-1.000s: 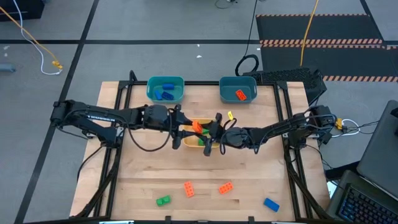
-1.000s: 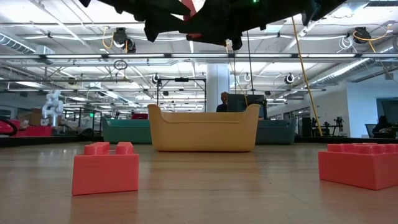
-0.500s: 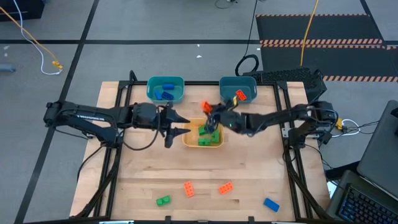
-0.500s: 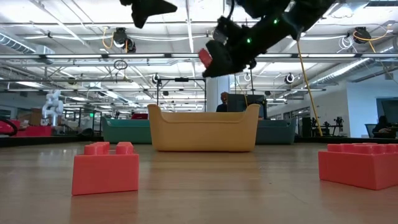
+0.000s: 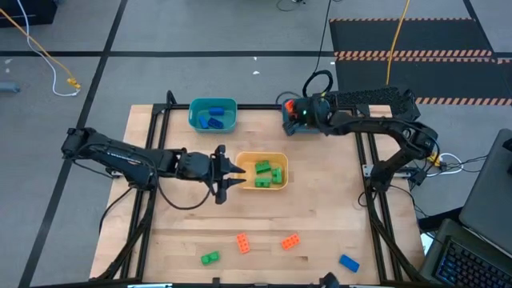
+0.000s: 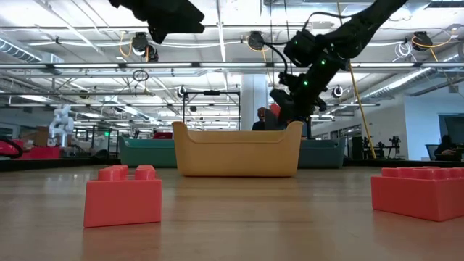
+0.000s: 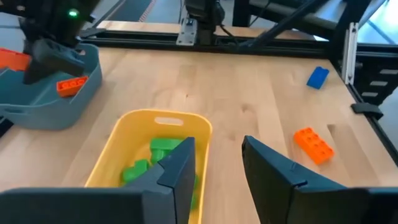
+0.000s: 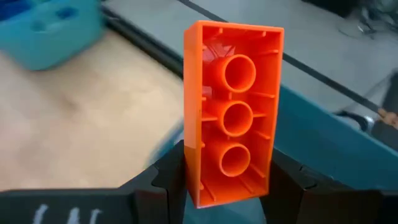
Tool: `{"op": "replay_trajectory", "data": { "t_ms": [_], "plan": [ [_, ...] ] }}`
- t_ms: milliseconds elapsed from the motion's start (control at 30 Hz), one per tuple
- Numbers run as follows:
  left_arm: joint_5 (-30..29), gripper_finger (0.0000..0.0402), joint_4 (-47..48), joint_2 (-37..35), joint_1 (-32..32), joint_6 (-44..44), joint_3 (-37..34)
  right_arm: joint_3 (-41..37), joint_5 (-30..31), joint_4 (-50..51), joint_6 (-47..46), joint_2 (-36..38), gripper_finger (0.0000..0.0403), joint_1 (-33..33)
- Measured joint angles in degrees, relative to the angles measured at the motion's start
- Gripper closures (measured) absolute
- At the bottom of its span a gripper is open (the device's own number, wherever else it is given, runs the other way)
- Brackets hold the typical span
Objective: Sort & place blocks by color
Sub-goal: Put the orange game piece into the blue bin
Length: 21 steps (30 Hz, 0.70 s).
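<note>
Right gripper (image 8: 227, 180) clamps an orange block (image 8: 233, 112) above the far right teal bin (image 5: 290, 124), while left gripper (image 7: 214, 165), jaws parted and empty, hovers left of the yellow bin (image 5: 274, 159).

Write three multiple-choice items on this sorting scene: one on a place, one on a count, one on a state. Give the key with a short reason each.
1. Where is the right gripper?
A. over the right teal bin
B. over the yellow bin
C. at the table's near edge

2. How many loose blocks lie near the table's front edge?
A. two
B. four
C. six

3. What is the right gripper doing?
A. standing open and empty
B. holding an orange block
C. holding a green block

Key: A, the high view shows it over that bin; B, green, two orange, blue; B, the right wrist view shows the block between its fingers.
</note>
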<state>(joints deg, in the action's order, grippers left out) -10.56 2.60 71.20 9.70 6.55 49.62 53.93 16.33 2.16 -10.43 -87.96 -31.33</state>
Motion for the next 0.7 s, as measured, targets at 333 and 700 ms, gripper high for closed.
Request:
{"op": "replay_trajectory", "data": {
  "t_ms": [333,700],
  "plan": [
    [-0.1,0.0273,-0.8,0.0,0.6,-0.5,-0.1,0.0,-4.5,0.7,-1.3,0.0,0.0252,-4.7],
    [-0.1,0.0273,3.5,0.0,0.7,0.5,-0.1,0.0,-4.3,1.6,-4.0,0.0,0.0042,-4.5]
  ]
}}
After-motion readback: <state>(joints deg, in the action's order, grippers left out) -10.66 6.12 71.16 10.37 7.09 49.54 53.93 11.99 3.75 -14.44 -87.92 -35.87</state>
